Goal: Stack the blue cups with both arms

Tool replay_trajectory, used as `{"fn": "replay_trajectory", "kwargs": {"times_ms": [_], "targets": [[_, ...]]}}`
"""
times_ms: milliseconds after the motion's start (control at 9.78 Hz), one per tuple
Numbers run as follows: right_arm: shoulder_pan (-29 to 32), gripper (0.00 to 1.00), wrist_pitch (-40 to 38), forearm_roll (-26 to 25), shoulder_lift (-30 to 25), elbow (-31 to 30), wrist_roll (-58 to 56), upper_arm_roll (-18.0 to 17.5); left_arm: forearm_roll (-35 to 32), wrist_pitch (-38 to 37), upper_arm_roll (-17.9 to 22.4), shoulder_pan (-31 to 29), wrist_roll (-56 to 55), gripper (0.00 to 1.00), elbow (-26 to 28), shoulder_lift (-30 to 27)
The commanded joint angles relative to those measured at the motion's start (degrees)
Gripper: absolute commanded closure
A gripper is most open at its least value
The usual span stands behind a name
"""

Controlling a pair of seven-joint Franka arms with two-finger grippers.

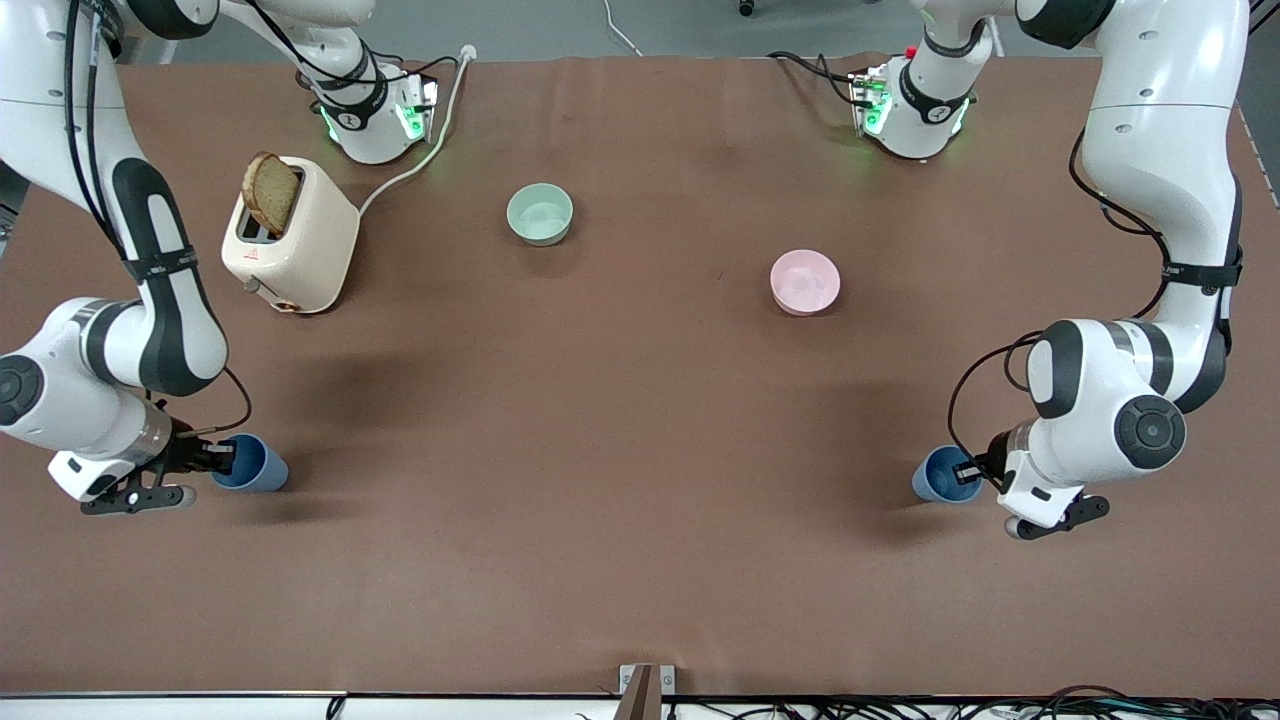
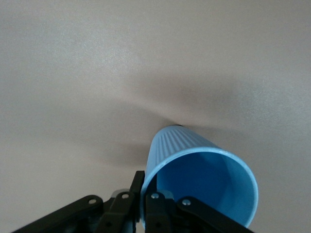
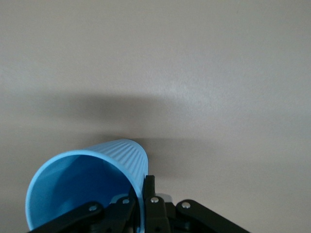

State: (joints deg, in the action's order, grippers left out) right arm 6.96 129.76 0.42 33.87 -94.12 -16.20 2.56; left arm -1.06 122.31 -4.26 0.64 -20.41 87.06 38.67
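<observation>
Two blue cups sit near the front part of the brown table, one at each end. My right gripper (image 1: 218, 461) is shut on the rim of the blue cup (image 1: 256, 466) at the right arm's end. One finger is inside and one outside, as the right wrist view shows of the gripper (image 3: 144, 194) and cup (image 3: 82, 182). My left gripper (image 1: 972, 470) is shut the same way on the rim of the other blue cup (image 1: 938, 476), also seen in the left wrist view of the gripper (image 2: 145, 194) and cup (image 2: 204, 179). Both cups are upright at table level.
A cream toaster (image 1: 300, 245) with a bread slice (image 1: 270, 192) stands toward the right arm's end, its cable (image 1: 425, 150) running to the base. A mint-green bowl (image 1: 540, 214) and a pink bowl (image 1: 805, 281) sit mid-table, farther from the front camera than the cups.
</observation>
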Motion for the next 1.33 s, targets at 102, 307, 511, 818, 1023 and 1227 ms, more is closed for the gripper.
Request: {"fn": "replay_trajectory", "kwargs": {"times_ms": [102, 307, 511, 818, 1023, 1227], "targets": [[-0.10, 1.00, -16.94, 2.99, -2.06, 10.06, 0.03, -0.36, -0.61, -3.79, -2.14, 3.21, -6.88, 1.00, 0.48, -4.56], [-0.10, 1.00, -26.01, 7.21, -2.32, 15.96, 0.20, -0.28, -0.78, -6.38, -8.97, 6.03, -26.24, 1.00, 0.39, -5.54], [-0.10, 1.00, -33.05, 7.31, -2.32, 21.15, 0.20, -0.28, -1.23, -5.42, -11.91, 13.03, -42.71, 1.00, -0.04, -4.05], [-0.54, 1.00, -34.14, 7.66, -3.55, 21.70, 3.45, -0.45, -0.70, -0.70, -12.00, 24.55, -60.13, 1.00, -5.31, 1.74], [-2.55, 1.00, -34.05, 7.66, -3.55, 21.70, 7.91, -0.45, -0.96, 4.68, -11.91, 29.32, -66.58, 1.00, -5.32, 4.55], [-6.06, 1.00, -33.87, 7.57, -3.55, 21.70, 14.67, -0.36, -1.40, 5.66, -11.47, 32.31, -66.78, 0.99, -5.23, 7.28]]}}
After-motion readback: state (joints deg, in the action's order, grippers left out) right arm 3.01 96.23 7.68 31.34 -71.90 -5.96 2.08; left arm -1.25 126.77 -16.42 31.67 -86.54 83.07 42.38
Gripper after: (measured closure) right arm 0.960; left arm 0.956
